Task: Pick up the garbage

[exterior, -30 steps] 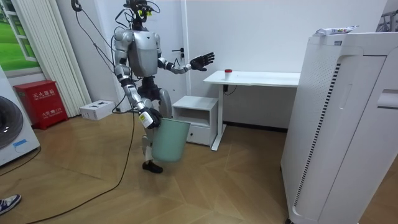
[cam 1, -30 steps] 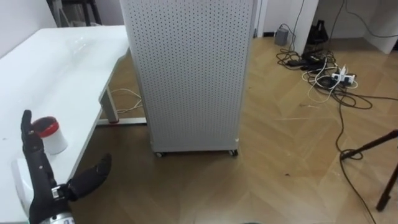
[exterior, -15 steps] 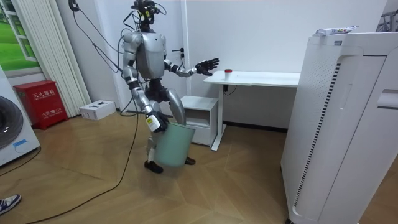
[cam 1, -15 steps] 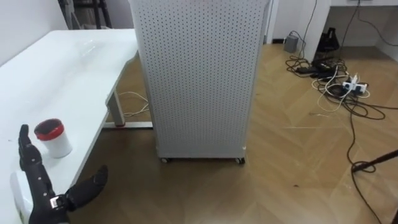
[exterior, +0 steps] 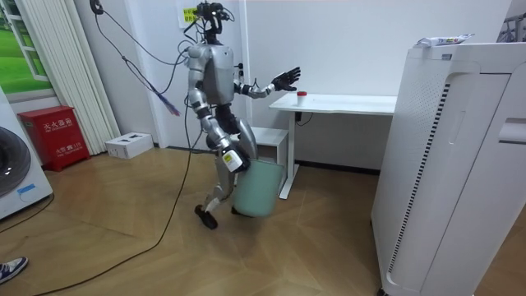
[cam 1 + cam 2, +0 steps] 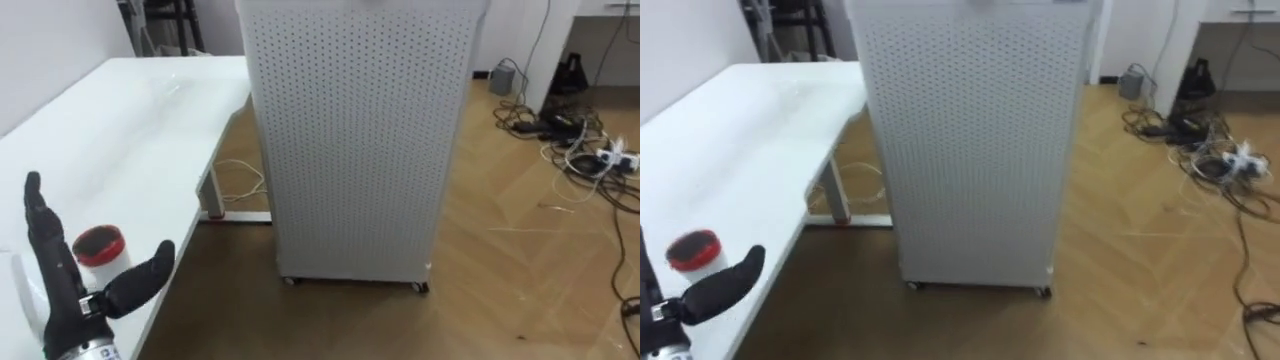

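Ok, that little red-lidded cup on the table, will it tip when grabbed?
Probably light: the cup looks small, likely plastic. It stands upright on the smooth white table, so a nudge from the open left hand might slide or topple it.
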